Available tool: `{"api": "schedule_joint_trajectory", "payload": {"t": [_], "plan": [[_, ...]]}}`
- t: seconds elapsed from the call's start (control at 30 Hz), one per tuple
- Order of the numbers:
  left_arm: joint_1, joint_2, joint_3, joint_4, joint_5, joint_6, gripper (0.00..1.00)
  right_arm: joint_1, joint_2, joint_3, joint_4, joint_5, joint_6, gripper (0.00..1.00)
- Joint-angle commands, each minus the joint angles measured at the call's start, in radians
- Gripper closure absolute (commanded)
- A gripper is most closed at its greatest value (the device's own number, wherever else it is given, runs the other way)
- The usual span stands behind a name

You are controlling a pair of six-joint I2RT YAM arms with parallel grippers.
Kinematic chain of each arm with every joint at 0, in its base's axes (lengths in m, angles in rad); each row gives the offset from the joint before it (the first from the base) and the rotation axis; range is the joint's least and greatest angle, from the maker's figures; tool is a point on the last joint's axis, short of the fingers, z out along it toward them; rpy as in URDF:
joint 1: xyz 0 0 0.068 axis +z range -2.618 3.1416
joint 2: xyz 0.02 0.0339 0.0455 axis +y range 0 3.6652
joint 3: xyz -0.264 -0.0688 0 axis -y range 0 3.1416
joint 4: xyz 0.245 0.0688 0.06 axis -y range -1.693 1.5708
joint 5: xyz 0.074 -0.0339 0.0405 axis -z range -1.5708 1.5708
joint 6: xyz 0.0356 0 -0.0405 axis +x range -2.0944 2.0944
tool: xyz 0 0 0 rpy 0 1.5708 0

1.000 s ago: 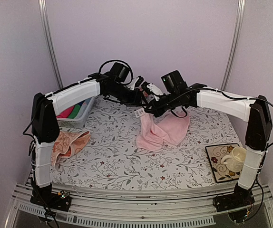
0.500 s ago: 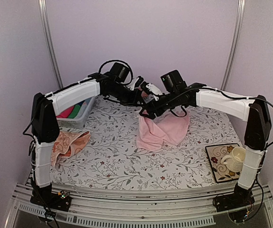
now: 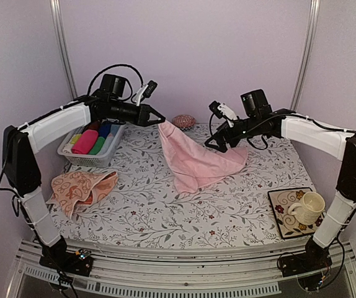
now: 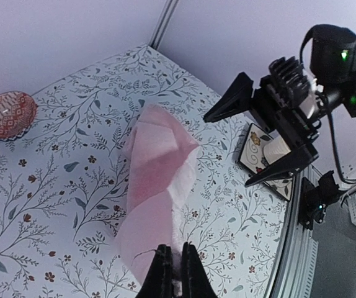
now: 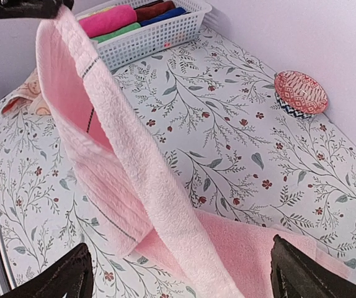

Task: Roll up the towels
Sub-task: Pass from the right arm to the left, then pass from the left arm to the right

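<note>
- Change from a second ago: the two arms, then crowded together above the pink towel (image 3: 198, 166), have drawn apart, and the cloth has been pulled from a bunched heap into a long sloping sheet
- Far left: the peach patterned towel (image 3: 82, 187) lies crumpled and unrolled near the table's left edge, on the near side of the white basket (image 3: 97, 156) of rolled cloths
- Left gripper (image 4: 175, 253): jaws pinched tight on one corner of the pink towel, holding it up above the table (image 3: 165, 217)
- Centre: the pink towel slopes from that raised corner down to the tabletop, its lower part lying in loose folds right of centre
- Right gripper (image 4: 226, 151): jaws spread wide, nothing held, poised well above the towel's right end
- Handling, as judged: light, limp terry that sags and folds wherever unsupported, neither slippery nor fragile; a second corner or hem at the right end looks the best hold, so the sheet can be laid flat before rolling
</note>
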Motion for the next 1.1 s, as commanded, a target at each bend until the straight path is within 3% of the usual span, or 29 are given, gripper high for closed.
{"api": "schedule_joint_trajectory", "payload": {"t": [0.0,0.13,0.4,0.57,0.8,1.07], "plan": [[-0.004,-0.018,-0.042,0.075,0.154,0.103,1.00,0.019,0.004,-0.032,0.056,-0.125,-0.153,0.02],[-0.006,-0.015,-0.052,0.077,0.228,0.133,1.00,0.020,0.076,0.046,0.087,-0.252,-0.154,0.10],[-0.010,-0.023,-0.077,0.078,0.318,0.194,1.00,0.029,0.178,0.144,0.122,-0.313,-0.200,0.07],[-0.019,0.000,-0.050,0.032,0.309,0.218,1.00,0.031,0.212,0.184,0.136,-0.458,-0.220,0.10],[-0.048,0.029,-0.043,0.025,0.276,0.229,1.00,0.039,0.260,0.225,0.169,-0.580,-0.158,0.22],[-0.098,0.077,-0.001,0.083,0.241,0.186,1.00,0.078,0.282,0.208,0.216,-0.639,-0.090,0.30]]}}
